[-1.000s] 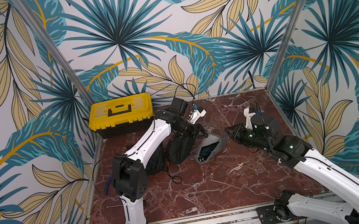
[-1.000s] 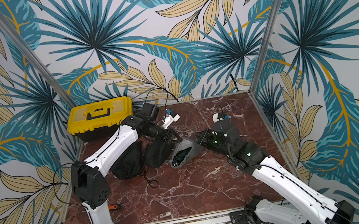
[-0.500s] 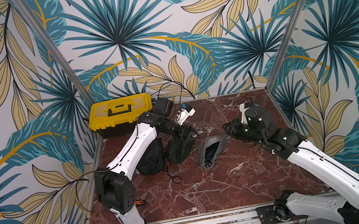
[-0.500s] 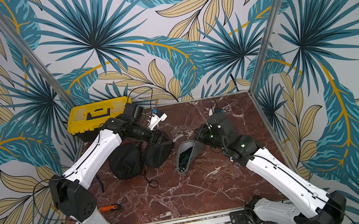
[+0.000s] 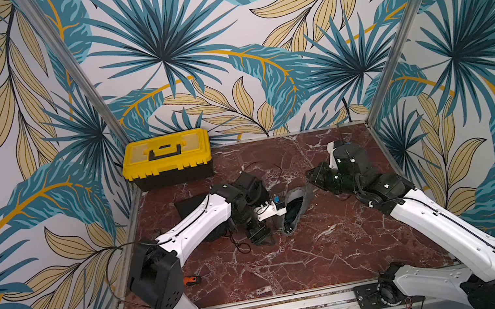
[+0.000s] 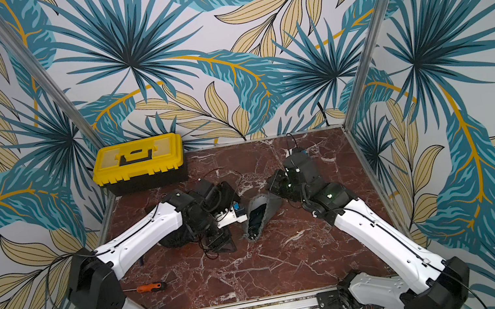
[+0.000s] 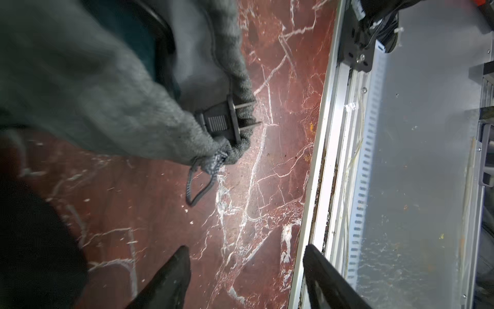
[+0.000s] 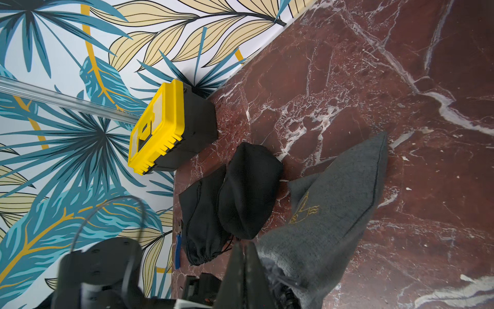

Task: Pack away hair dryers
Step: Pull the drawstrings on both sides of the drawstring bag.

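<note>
table read as a clock, 12 at the back wall, 6 at the rail.

grey pouch [image 5: 301, 191] just past centre toward 12, mouth tipped toward 6. the one hair dryer [image 7: 145, 53] in sight is dark teal and sits deep inside it. its plug [image 7: 222, 121] pokes out over the rim, prongs bare, next to the drawstring [image 7: 199, 187]. no other dryer lies in the open. black pouches [image 8: 248, 192] bulge at 9 of the grey one; contents not visible.

left gripper [image 7: 244, 250]: jaws wide, empty, hovering over bare marble table [image 5: 325, 251] at 9 of the pouch mouth. right gripper [image 8: 245, 262]: pinched tight at the pouch's 1 o'clock edge, looks to be nipping the cloth and propping the bag up.

handling, my guess: dryer is a rigid plastic shell, moderate weight, smooth and a bit slick; cord is springy and wants to creep out. pouch is limp and will sag once released. best hold now is the plug body across its ribbed flats, not the prongs, to push it inward. then the drawstring loop.

toolbox [image 5: 168, 159] at 11, screwdriver [image 6: 149, 287] at 7, both well apart.
</note>
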